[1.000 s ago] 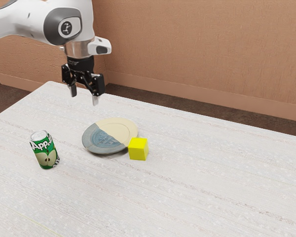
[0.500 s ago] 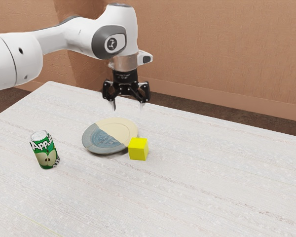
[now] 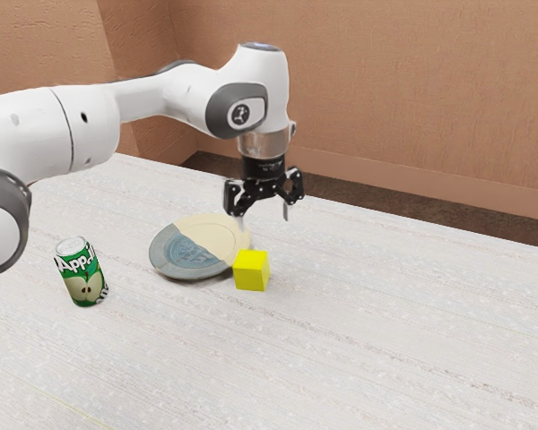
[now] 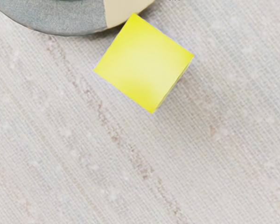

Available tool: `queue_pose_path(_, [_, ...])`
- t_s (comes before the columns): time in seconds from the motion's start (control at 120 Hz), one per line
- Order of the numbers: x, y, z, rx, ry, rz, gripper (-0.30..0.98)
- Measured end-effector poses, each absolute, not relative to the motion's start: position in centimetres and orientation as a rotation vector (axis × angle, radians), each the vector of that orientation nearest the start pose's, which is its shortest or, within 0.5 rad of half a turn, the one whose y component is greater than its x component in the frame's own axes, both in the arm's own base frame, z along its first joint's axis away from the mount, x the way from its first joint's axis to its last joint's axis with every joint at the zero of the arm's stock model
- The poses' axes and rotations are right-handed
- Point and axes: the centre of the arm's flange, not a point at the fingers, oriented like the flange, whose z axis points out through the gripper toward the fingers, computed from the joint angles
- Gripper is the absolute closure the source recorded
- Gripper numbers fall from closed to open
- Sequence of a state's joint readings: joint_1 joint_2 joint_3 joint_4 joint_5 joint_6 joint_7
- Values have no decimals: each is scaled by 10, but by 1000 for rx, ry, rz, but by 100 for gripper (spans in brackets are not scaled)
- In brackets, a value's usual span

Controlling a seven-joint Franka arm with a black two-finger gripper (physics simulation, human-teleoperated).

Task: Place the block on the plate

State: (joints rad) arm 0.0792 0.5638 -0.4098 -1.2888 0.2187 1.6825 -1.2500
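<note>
One yellow block (image 3: 251, 270) sits upright on the table (image 3: 386, 313), just below the middle of the exterior view's frame and a little to the exterior view's left of centre. It is beside the plate (image 3: 220, 235), not on it. In the wrist view its pale-lit top face and a thin strip of one side show, with one corner close to the plate's rim; whether the two touch I cannot tell.

The plate lies flat, left of centre in the exterior view's frame. It is two-toned: blue-grey on the part toward the exterior view's lower left, cream on the rest, with the border between them running slantwise across it. The block overlaps the lower right of its rim in that view.

My black gripper (image 3: 263, 217) hangs above the block, near the centre of the exterior view's frame, pointing down. Its two fingers are spread well apart with nothing between them, and the tips are clear of both block and plate.

The white arm (image 3: 148, 97) reaches in from the exterior view's left edge and bends down to the gripper. In the lower left of that frame a green can (image 3: 82, 278) stands upright, well apart from the block, with large lettering and a fruit picture. A tan wall (image 3: 386, 90) rises across the upper frame, above a strip of dark floor (image 3: 341, 192).
</note>
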Motion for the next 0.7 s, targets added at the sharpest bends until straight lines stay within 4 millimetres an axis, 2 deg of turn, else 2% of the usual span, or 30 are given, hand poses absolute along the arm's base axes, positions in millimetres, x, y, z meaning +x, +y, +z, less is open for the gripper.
queue_pose_path(0.108, [694, -142, 409, -2641, -1518, 145, 0])
queue_pose_path(0.217, [720, -120, 394, -2560, -1683, 134, 0])
queue_pose_path(0.267, [727, -117, 380, -2530, -1730, 145, 0])
queue_pose_path(0.317, [734, -112, 375, -2495, -1778, 131, 0])
queue_pose_path(0.458, [741, -82, 360, -2323, -1929, 81, 0])
queue_pose_path(0.7, [743, -79, 345, -2272, -2047, 110, 0])
